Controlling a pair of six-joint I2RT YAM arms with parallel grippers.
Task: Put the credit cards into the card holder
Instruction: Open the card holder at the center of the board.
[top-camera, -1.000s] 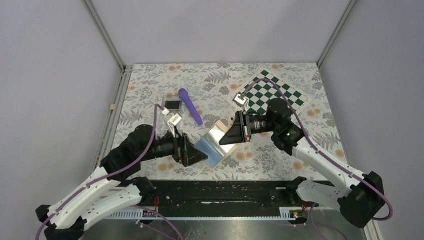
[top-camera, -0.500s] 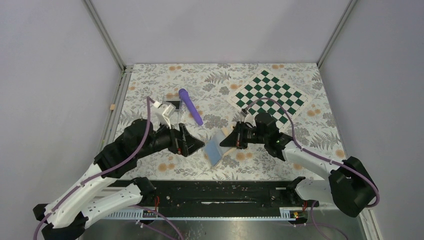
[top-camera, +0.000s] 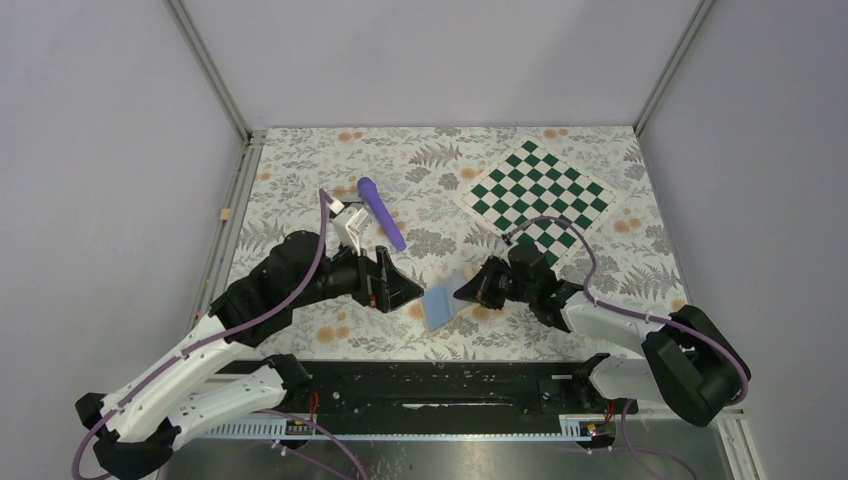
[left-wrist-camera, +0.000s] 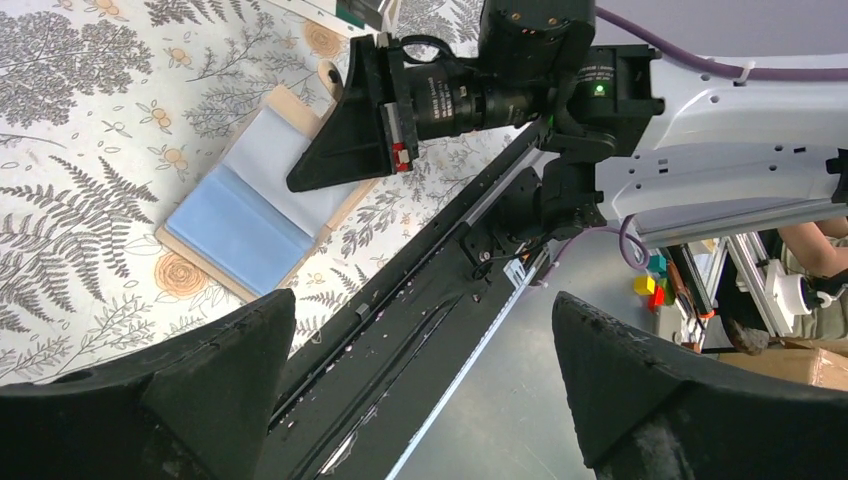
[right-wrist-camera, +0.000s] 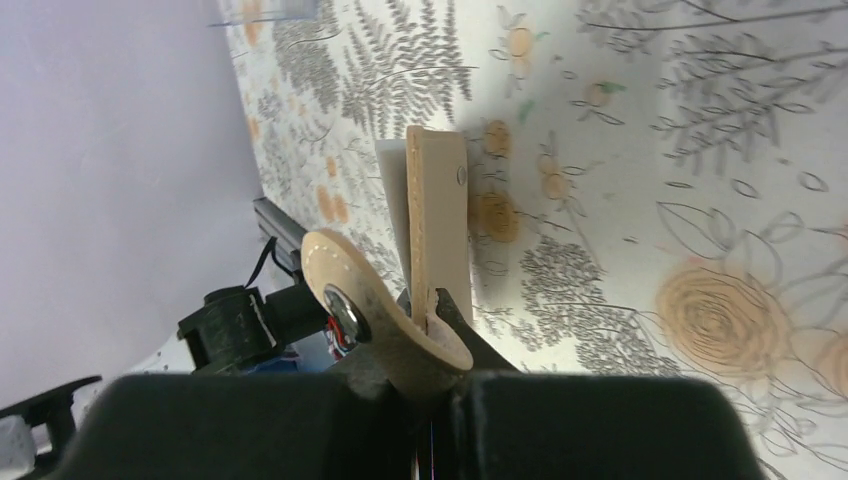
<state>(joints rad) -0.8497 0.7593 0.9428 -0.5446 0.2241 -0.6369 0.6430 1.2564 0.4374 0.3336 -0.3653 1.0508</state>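
— What fills most of the room from where you stand?

— The tabletop (top-camera: 300, 160), covered in a fern-and-flower print. Two arms reach over it from the near edge. The left arm (top-camera: 220, 340) stretches in from the left and the right arm (top-camera: 610, 325) lies low from the right, so they meet near the front middle.

— Anything else big on it?

— A green-and-white chessboard mat (top-camera: 540, 185), set at an angle in the far right part, well apart from both sets of fingers. Left of it lies a purple stick-shaped thing (top-camera: 382, 214), just beyond the left arm's wrist.

— And the card holder?

— The card holder (left-wrist-camera: 250, 215) is between the two arms, near the front edge of the tabletop. It is folded open with its blue-grey two-panel inside facing up and the tan edge showing around it.

— Is anybody gripping it?

— The right gripper (top-camera: 468, 288) is. Its fingers are pinched together on the tan flap at the holder's right end. From the right wrist view you see that flap curling up out of the fingers.

— And the left one?

— The left gripper (top-camera: 408, 292) hovers high above the holder's left end, not touching it. Its fingers are spread wide with nothing between them.

— Smallest thing you can pick out?

— The little metal snap (right-wrist-camera: 340, 300) on that curled flap.
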